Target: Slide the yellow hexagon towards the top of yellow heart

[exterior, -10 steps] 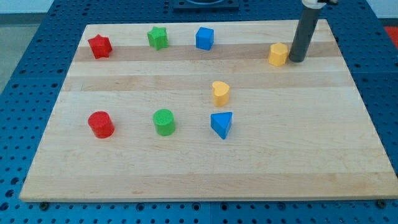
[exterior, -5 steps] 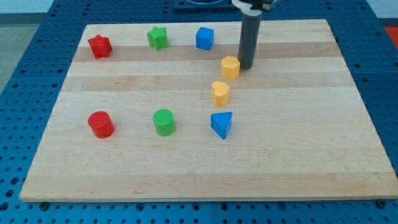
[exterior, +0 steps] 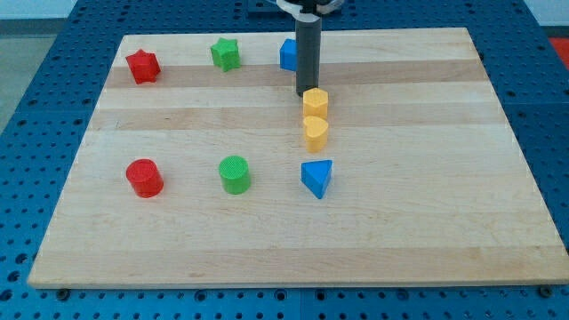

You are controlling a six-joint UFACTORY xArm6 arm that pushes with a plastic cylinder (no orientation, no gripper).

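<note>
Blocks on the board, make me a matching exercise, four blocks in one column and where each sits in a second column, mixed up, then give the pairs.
Column one:
1. yellow hexagon
2. red star
3. blue triangle
4. green cylinder

Column two:
A. top-left corner of the view
B. just above the yellow heart, with my tip at its upper left edge
C. below the yellow heart
D. lower row, between the red cylinder and the blue triangle

Pairs: 1-B, 2-A, 3-C, 4-D
</note>
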